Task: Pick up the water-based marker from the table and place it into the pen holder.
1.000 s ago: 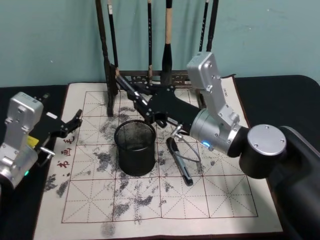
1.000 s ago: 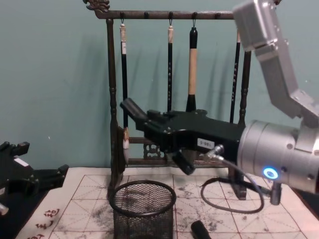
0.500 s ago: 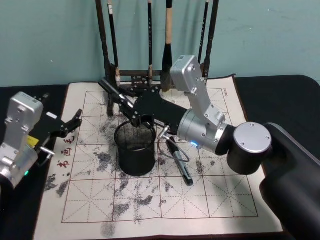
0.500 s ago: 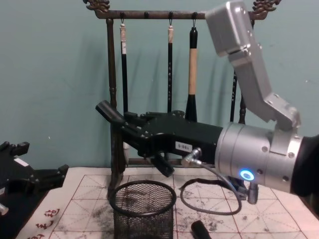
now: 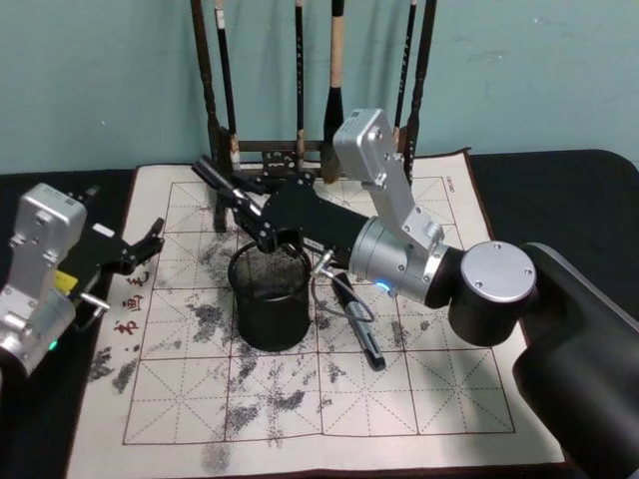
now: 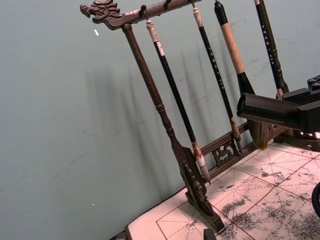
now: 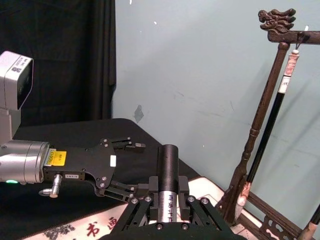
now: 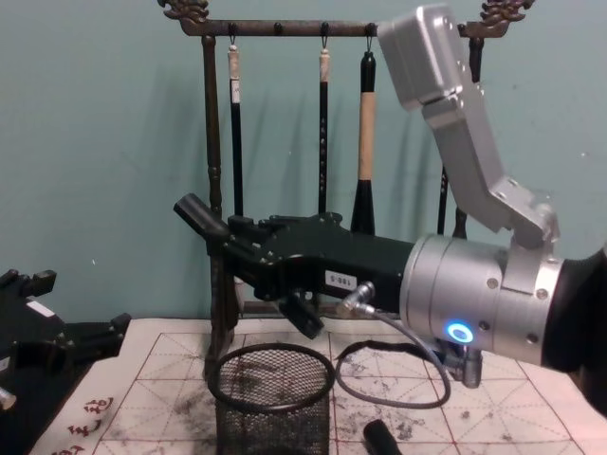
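Note:
The water-based marker [image 5: 222, 186], black with a silver label, is clamped in my right gripper [image 5: 255, 215], which is shut on it. It juts up and to the left just above the far rim of the pen holder [image 5: 270, 299], a black wire-mesh cup on the mat. From the chest, the marker [image 8: 201, 218] and right gripper [image 8: 242, 251] hang over the pen holder [image 8: 272, 398]. The right wrist view looks along the marker [image 7: 168, 172] held in the gripper [image 7: 168, 200]. My left gripper [image 5: 140, 249] is parked, open, at the mat's left edge.
A tall dark wooden brush rack [image 5: 300, 100] with hanging brushes stands right behind the holder. A black pen [image 5: 357, 324] lies on the mat [image 5: 449, 399] just right of the holder, under my right arm. A cable loop [image 8: 389, 374] hangs from the right wrist.
My right arm has swung left with the marker, bringing it from above and behind the holder farther toward its left side. The left arm has stayed still.

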